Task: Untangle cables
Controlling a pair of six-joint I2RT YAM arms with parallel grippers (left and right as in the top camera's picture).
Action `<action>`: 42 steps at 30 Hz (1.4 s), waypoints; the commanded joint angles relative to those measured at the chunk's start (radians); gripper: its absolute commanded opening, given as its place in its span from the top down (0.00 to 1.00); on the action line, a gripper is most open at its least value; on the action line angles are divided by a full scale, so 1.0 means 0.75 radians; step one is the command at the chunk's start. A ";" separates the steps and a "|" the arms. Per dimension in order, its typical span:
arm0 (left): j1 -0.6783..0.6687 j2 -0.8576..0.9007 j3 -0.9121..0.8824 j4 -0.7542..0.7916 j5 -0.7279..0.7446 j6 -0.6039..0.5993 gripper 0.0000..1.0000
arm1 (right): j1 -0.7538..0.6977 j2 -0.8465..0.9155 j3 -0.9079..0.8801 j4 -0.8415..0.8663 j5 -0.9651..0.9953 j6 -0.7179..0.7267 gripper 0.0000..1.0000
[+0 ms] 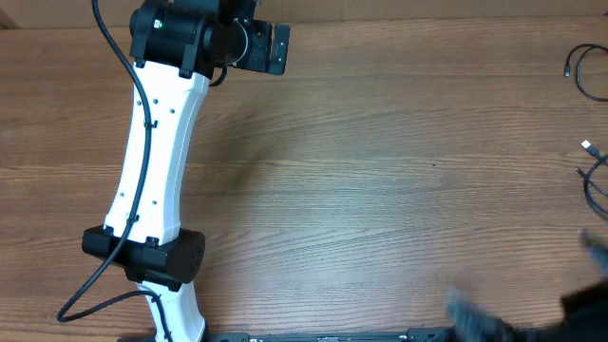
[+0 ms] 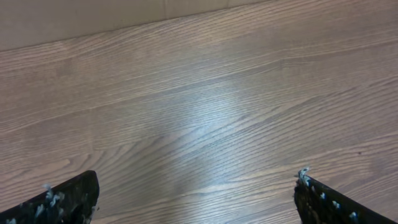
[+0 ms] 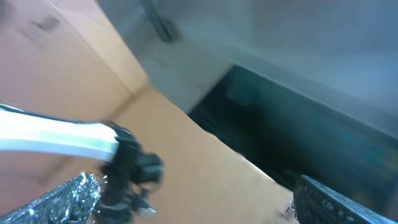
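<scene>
Black cables lie at the table's far right edge in the overhead view: one loop [image 1: 587,72] at the top right and another [image 1: 595,179] with a light connector [image 1: 589,146] below it. My left gripper [image 1: 264,47] is at the back of the table, left of centre, far from the cables. In the left wrist view it [image 2: 196,200] is open and empty over bare wood. My right arm [image 1: 579,302] is a motion blur at the bottom right corner. The right gripper [image 3: 199,205] is open and empty in its blurred wrist view. No cable shows in either wrist view.
The wooden table [image 1: 380,190] spans the overhead view. The white left arm [image 1: 157,161] reaches from the front left to the back left, with its own black cable [image 1: 95,294] at the base. The right wrist view shows that arm [image 3: 62,140] and a dark area [image 3: 298,124] beyond the table edge.
</scene>
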 commanded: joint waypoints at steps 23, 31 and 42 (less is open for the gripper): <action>-0.009 0.004 0.010 -0.086 -0.014 0.076 0.00 | 0.562 -0.430 0.169 -1.345 0.560 -0.725 0.00; -0.009 0.004 0.010 -0.084 -0.013 0.079 0.00 | 0.563 -0.430 0.341 -1.473 0.750 -0.725 0.00; -0.009 0.004 0.010 -0.084 -0.013 0.079 0.00 | 0.562 -0.430 -0.226 -0.856 0.761 -0.648 0.00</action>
